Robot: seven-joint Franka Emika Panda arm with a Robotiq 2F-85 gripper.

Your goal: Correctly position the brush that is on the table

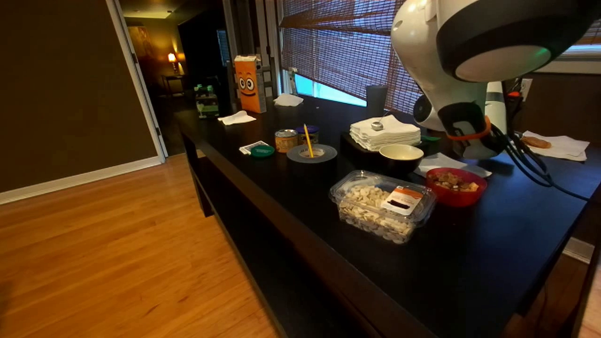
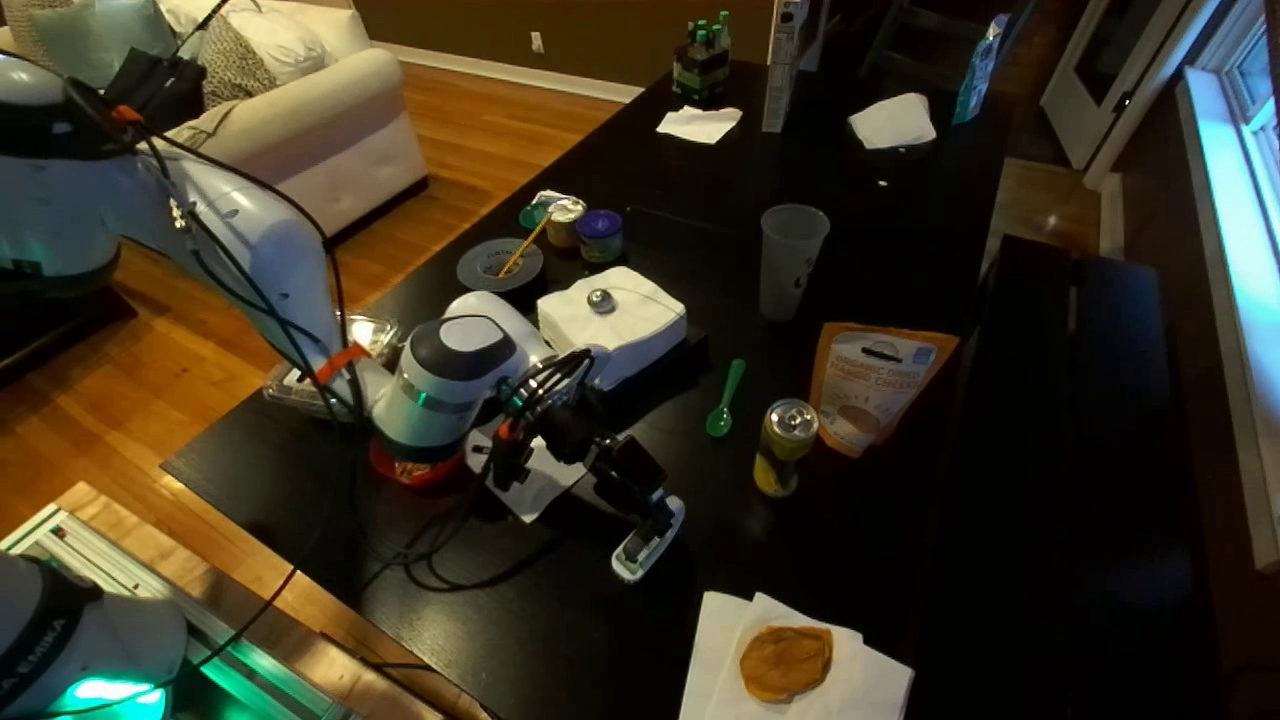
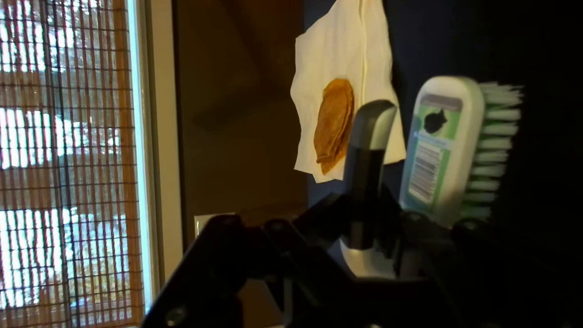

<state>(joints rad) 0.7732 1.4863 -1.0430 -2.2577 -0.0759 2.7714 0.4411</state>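
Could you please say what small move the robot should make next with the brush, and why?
I would probably ease the tool down until the bristles clearly rest on the table, before letting go. In the wrist view, the tool appears closed on the handle of the brush and the bristles face the table, but no view settles whether they touch it.

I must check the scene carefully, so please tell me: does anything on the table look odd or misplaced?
Mildly odd: a yellow pencil stands tilted in the middle of a tape roll, rather than lying flat. Also, a white speck, too small to identify, lies loose near a far napkin, like a crumb.
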